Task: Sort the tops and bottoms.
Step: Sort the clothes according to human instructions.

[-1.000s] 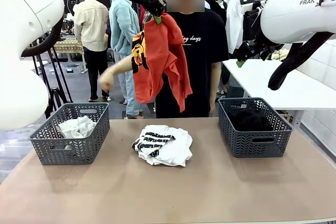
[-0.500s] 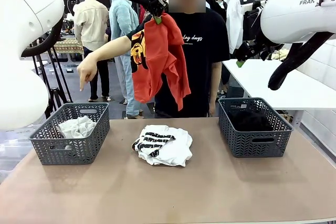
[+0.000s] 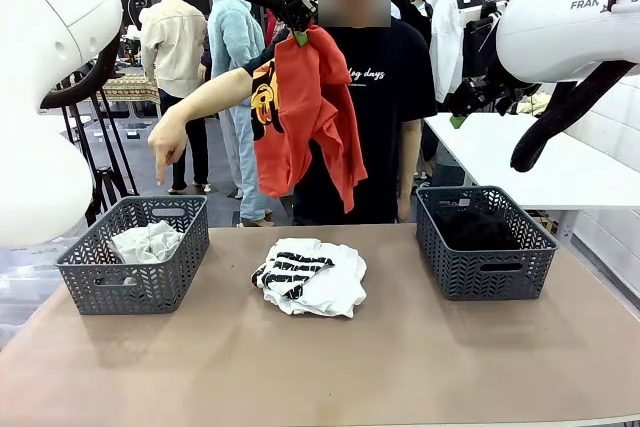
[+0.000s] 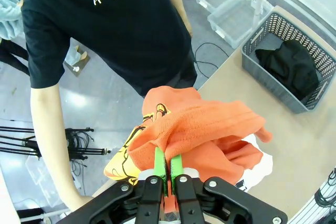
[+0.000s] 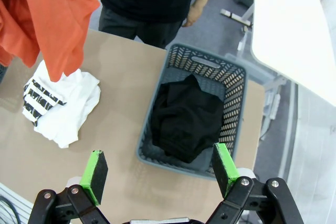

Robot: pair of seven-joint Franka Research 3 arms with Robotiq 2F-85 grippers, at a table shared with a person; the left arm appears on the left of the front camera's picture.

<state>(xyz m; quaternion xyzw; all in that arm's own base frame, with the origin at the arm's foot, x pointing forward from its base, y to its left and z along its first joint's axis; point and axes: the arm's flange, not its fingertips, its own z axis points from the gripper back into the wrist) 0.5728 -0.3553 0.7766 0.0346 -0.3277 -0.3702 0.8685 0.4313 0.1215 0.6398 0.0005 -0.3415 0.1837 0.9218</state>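
**Front view.** Shows the orange-red T-shirt (image 3: 305,117) hanging high above the far middle of the bench (image 3: 400,367), pinched at its top by the left jaws, which are closed on a fold of the cloth. Lifted free like this, probably, to let the garment fall open and be told as a top. Shows also the person's hand (image 3: 166,142), finger down, above the left basket (image 3: 130,287), which already holds white tops (image 3: 147,240). Reads as a cue for where the shirt belongs. Leaves a pile of white and striped tops (image 3: 310,275) on the bench between the baskets, not yet sorted. Puts the black bottoms (image 3: 475,229) in the right basket (image 3: 460,267).

**Left wrist view.** Shows the green pads (image 4: 159,163) pressed together on a bunched ridge of orange cloth (a narrow hold, so expect swing on a fast move). Shows the rest of the shirt draping away below, above the far edge of the bench.

**Right wrist view.** Shows the right jaws wide open with nothing between them, raised above the near side of the right basket. Parked there, by judgement, to leave the left arm room to carry the shirt leftward.
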